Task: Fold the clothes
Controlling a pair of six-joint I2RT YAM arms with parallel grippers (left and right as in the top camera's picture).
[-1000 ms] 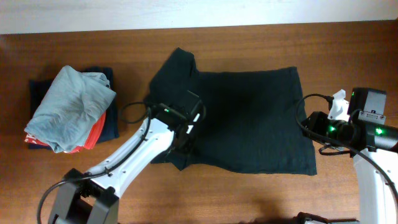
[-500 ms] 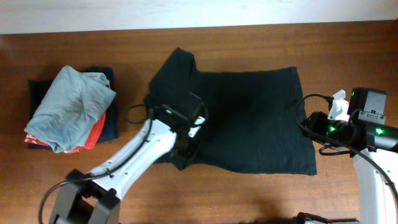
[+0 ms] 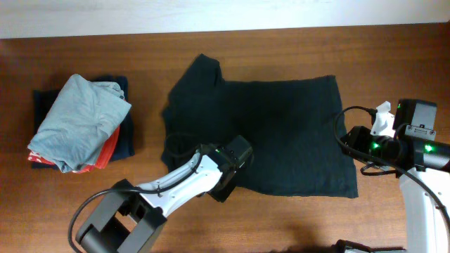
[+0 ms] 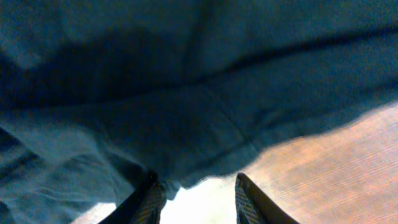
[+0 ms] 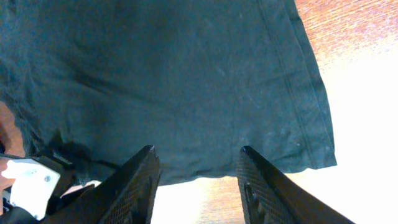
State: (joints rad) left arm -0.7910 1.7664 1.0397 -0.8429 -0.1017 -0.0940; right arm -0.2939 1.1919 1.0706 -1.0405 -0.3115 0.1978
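Currently the left gripper (image 4: 196,202) sits low at the near edge of the black T-shirt (image 3: 281,133), fingers parted to a moderate gap. Bright tabletop shows between them and the cloth's edge lies just at the tips, with no fabric pinched as far as the wrist view shows. The right gripper (image 5: 196,186) hovers over the shirt's right end, its fingers also moderately apart and holding nothing, with the stitched edge and a corner of the shirt in plain view ahead of it. The shirt lies in the middle of the table (image 3: 295,42), spread nearly flat. One sleeve sticks out at the far left. The near-left sleeve is not visible beside the left arm, so it is either tucked in or hidden, and I cannot tell which. At the far left of the table, well apart from the shirt, a light grey-blue garment (image 3: 81,119) rests on folded orange-red (image 3: 105,153) and navy (image 3: 125,137) garments. Judgement: the task is at an early stage. At most one sleeve is turned in. The far sleeve and the folds of the body remain to be done.
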